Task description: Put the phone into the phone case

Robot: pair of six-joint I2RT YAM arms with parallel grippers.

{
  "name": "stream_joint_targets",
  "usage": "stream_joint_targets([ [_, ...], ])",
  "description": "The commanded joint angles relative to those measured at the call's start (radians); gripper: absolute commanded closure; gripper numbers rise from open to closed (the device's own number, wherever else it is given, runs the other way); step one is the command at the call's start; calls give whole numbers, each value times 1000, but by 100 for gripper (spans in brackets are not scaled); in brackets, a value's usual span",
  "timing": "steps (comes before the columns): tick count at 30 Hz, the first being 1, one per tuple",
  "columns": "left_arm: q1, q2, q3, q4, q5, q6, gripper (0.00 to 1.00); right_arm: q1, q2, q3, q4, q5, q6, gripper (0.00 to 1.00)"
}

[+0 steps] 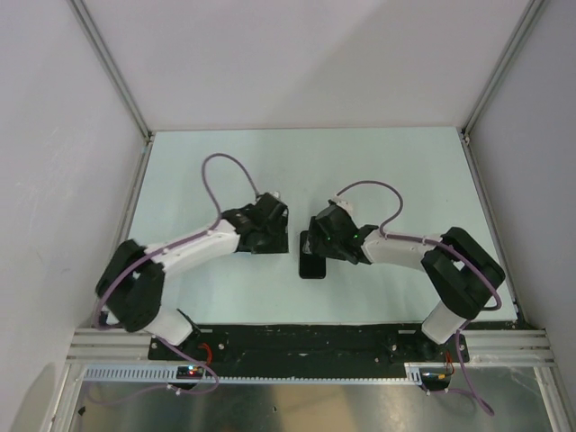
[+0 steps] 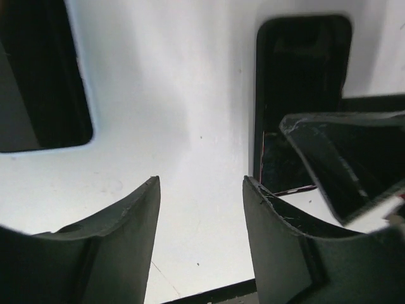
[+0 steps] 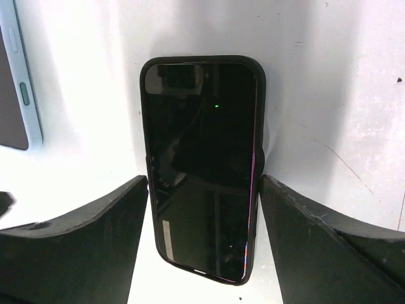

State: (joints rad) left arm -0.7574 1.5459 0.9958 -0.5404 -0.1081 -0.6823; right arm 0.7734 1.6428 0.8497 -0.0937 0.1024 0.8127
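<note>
The phone [image 3: 202,164] sits inside the black phone case [image 3: 202,59], screen up, and the pair lies flat on the white table [image 1: 405,162]. It is about midway between the table's left and right edges and somewhat nearer the near edge than the far one.

The right gripper [image 3: 204,180] hangs low over the phone. Its two fingers [image 3: 95,221] are spread, one on each long side of the case, with the case rim just beside each. From the wrist view it is hard to say whether either finger touches the rim.

The left gripper [image 2: 201,180] is just left of the cased phone. Its fingers [image 2: 126,221] are also spread, with only bare table between them and nothing pinched. In its view the case lies off to the upper right, partly covered by the right gripper.

A flat object with a pale blue edge [image 3: 16,82] lies on the table at the left border of the right wrist view, apart from the case.
</note>
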Motion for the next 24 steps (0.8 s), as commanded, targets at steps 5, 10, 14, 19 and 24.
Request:
stream_joint_targets([
  [5,92,-269,-126,14,-26,-49,40,117,128,99,-170,153,110,22],
  [10,134,-393,-196,12,6,-32,40,171,255,242,-286,225,149,21],
  [14,161,-464,-227,0,36,-14,40,179,335,344,-322,245,155,26],
  [19,188,-525,-248,-20,62,15,40,155,425,475,-379,285,109,26],
  [24,215,-566,-256,-36,85,42,40,114,417,467,-408,288,123,22],
])
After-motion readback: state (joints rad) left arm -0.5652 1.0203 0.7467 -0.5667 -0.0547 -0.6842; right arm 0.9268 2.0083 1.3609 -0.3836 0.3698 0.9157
